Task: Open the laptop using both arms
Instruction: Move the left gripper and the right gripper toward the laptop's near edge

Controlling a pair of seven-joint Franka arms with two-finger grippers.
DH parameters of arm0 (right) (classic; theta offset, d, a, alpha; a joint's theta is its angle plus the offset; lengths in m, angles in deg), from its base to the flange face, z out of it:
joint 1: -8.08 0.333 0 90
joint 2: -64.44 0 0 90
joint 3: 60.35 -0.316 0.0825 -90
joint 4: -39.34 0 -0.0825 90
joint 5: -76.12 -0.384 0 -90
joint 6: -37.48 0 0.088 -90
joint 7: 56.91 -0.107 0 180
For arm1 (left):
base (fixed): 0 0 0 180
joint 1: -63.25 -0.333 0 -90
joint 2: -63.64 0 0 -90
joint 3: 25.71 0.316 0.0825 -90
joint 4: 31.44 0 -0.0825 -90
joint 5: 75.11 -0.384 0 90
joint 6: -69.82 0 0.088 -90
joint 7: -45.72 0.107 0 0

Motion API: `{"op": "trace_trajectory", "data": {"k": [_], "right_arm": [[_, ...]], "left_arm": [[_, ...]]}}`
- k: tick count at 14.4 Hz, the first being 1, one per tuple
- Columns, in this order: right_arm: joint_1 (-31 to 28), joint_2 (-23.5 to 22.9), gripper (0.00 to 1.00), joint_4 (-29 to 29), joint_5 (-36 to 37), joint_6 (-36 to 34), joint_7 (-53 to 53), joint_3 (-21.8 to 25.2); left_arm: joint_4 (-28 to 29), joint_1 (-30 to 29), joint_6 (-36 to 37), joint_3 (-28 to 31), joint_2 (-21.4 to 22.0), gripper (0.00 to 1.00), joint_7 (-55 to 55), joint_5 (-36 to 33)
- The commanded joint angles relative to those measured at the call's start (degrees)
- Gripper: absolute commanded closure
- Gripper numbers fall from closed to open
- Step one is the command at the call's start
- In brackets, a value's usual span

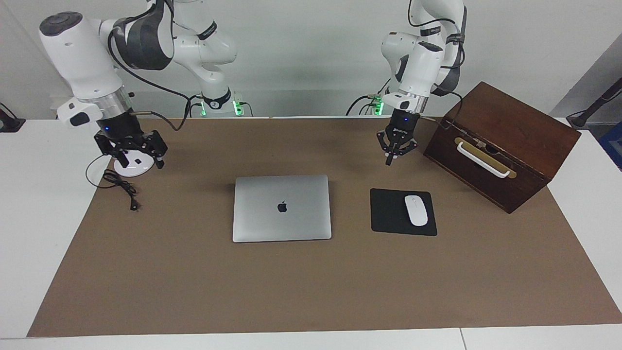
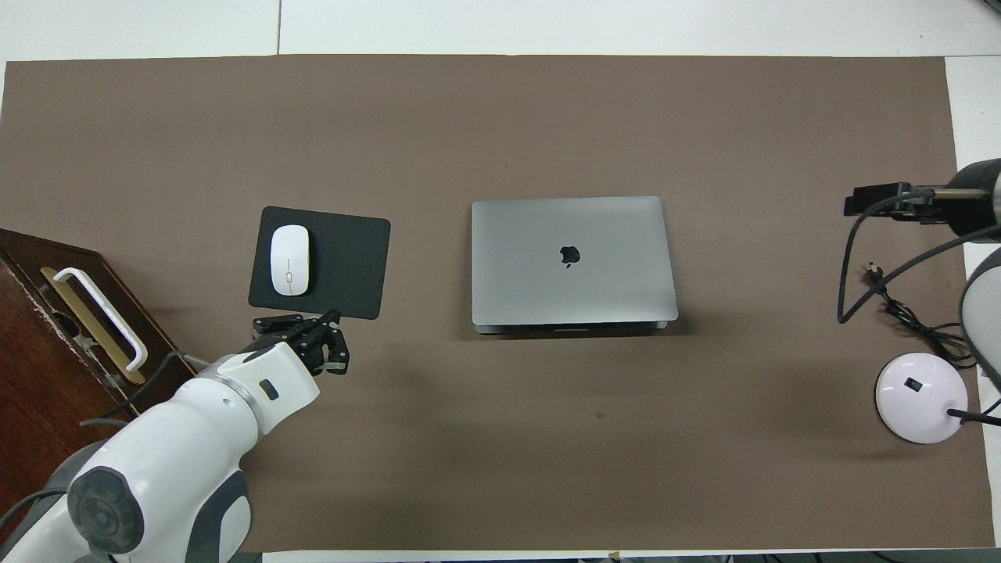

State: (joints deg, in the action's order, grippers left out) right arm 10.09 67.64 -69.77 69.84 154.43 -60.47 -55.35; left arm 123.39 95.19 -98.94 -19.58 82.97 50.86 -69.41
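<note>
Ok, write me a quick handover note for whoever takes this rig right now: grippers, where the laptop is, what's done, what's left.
Left gripper: empty, up in the air over the brown mat, between the wooden box and the laptop.
Right gripper: open, empty, hanging near the white lamp's cord at the right arm's end of the table.
Laptop: at the middle of the mat, lid fully shut, logo up, beside the black mouse pad with the white mouse on it.
Done: nothing on the laptop yet; neither gripper touches it.
Left: bring both grippers to the laptop, steady the base, lift the lid.
</note>
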Motion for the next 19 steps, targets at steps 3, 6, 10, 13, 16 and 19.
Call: {"op": "trace_trajectory", "data": {"k": [3,6,10,13,16,19], "right_arm": [[4.9,0.8,0.00,-4.3,-11.2,9.2,-10.3,-0.3],[9.5,0.7,0.00,-7.1,-17.0,16.9,-18.0,-0.3],[14.8,1.8,0.00,-13.4,-26.7,27.1,-23.6,-0.3],[20.5,1.9,0.00,-17.1,-31.8,35.6,-25.6,-0.3],[27.6,1.4,0.00,-22.4,-33.9,48.9,-28.0,-0.3],[33.3,1.1,0.00,-24.8,-41.5,55.7,-27.8,-0.3]], "left_arm": [[3.2,6.9,-10.0,0.7,-3.5,1.00,-5.7,0.5],[3.5,9.1,-11.7,0.7,-4.6,1.00,-8.1,0.6],[3.6,13.7,-21.5,0.6,-11.5,1.00,-11.8,0.6],[3.6,16.5,-25.0,0.6,-14.1,1.00,-13.9,0.8],[3.6,18.5,-26.0,0.7,-15.2,1.00,-13.9,3.0],[3.3,25.0,-31.9,0.9,-20.3,1.00,-13.9,11.7]]}}
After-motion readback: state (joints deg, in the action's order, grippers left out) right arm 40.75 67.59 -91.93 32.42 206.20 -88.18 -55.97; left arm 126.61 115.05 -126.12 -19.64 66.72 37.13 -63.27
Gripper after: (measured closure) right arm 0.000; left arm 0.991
